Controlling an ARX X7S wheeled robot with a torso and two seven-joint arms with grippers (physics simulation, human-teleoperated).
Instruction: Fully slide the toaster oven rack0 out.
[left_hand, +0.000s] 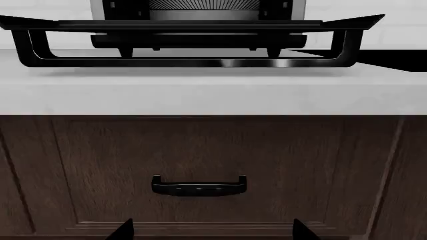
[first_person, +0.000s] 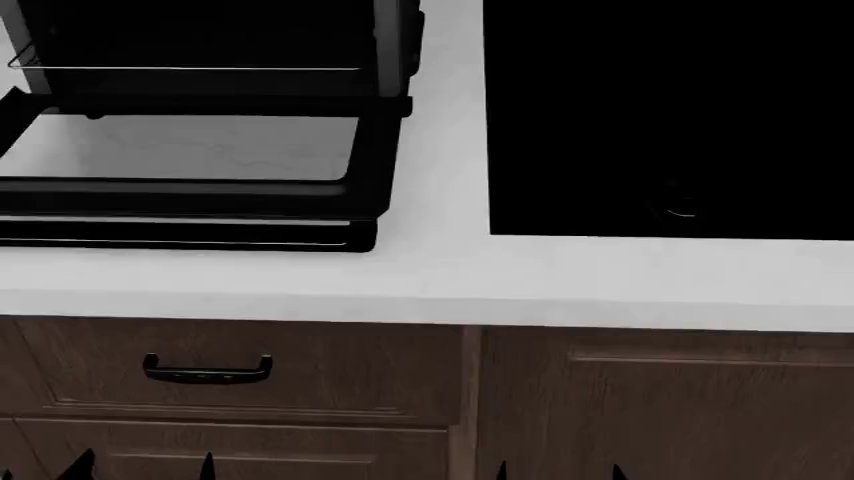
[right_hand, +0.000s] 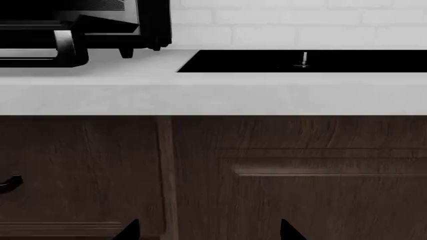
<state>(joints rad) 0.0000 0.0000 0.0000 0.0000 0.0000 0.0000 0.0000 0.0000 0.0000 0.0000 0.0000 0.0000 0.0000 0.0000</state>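
The black toaster oven (first_person: 387, 40) stands at the back left of the countertop. Its glass door (first_person: 200, 198) is open and lies flat toward me. A thin silver line (first_person: 187, 68) crosses the dark cavity; I cannot tell whether it is rack0. In the left wrist view the oven (left_hand: 200, 30) is straight ahead and above. Close parallel wires of rack0 (left_hand: 200, 5) show inside the cavity, above the door handle (left_hand: 193, 63). My left gripper (left_hand: 213, 232) is open and empty, low before the drawer front. My right gripper (right_hand: 208, 232) is open and empty before the cabinet. Both sets of tips show at the head view's bottom edge, the left gripper (first_person: 143, 470) and the right gripper (first_person: 558, 472).
A glossy black cooktop (first_person: 667, 110) fills the counter's right side and also shows in the right wrist view (right_hand: 267, 61). The white countertop (first_person: 441, 280) overhangs dark wood cabinets. A drawer with a black handle (first_person: 207, 370) sits under the oven. A white brick wall (right_hand: 300, 20) stands behind.
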